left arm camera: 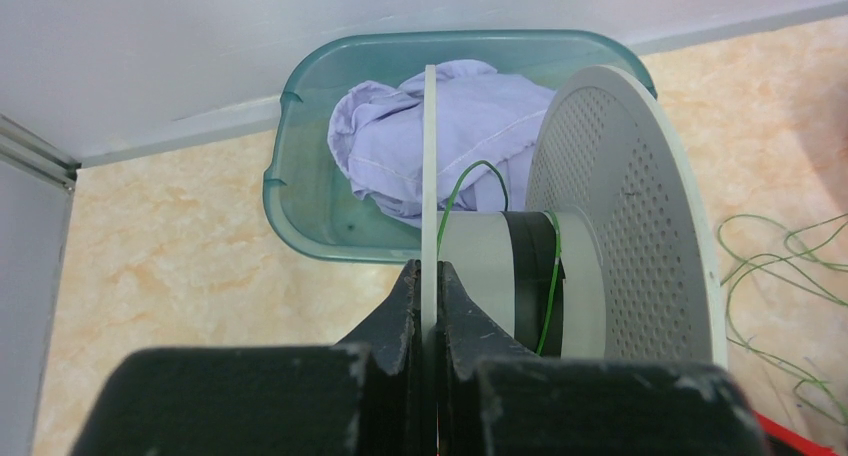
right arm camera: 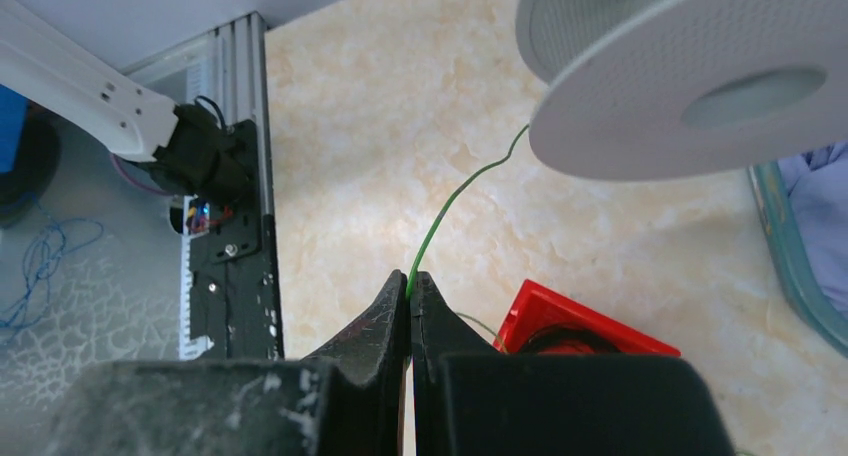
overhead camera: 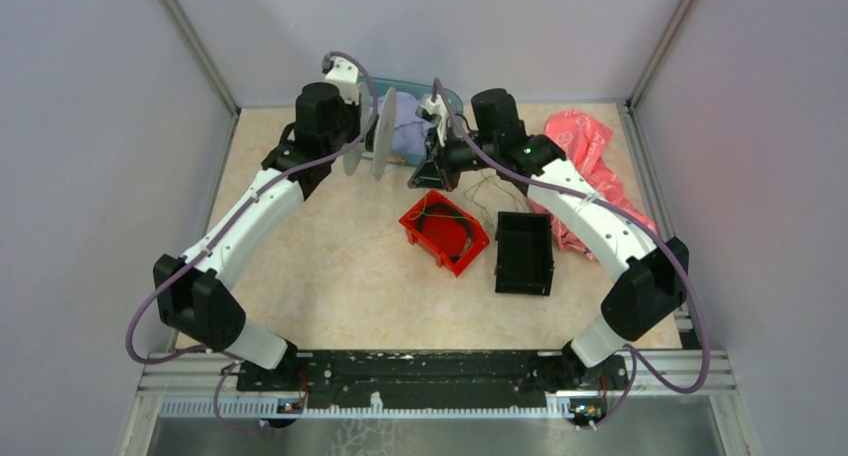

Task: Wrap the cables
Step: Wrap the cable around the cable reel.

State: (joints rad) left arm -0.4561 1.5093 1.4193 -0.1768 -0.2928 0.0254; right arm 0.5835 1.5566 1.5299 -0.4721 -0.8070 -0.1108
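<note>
Left gripper [left arm camera: 428,272] is closed tight on the thin edge of the near flange of the white spool [left arm camera: 622,206]. The spool is held off the table with its flanges standing on edge. Right gripper [right arm camera: 410,282] is closed too, pinching one green wire [right arm camera: 452,208] at the very fingertips, just below the spool. From the pinch the wire rises in a loose curve and passes behind the spool's flange. In the left wrist view a green strand loops over the spool's hub beside a black band [left arm camera: 535,276]. The rest of the cables [left arm camera: 785,266] lie as a loose thin tangle on the table [left arm camera: 180,256], on the right arm's side of the spool, near it but not touching. A teal basin [left arm camera: 300,181] with a lilac cloth [left arm camera: 400,136] in it sits directly behind the spool. A red bin [overhead camera: 445,232] is near the spool on the side toward the arm bases, with dark loops in it, and a black bin [overhead camera: 524,253] is just past that. A pink cloth [overhead camera: 590,146] lies further off, beyond the right arm.
</note>
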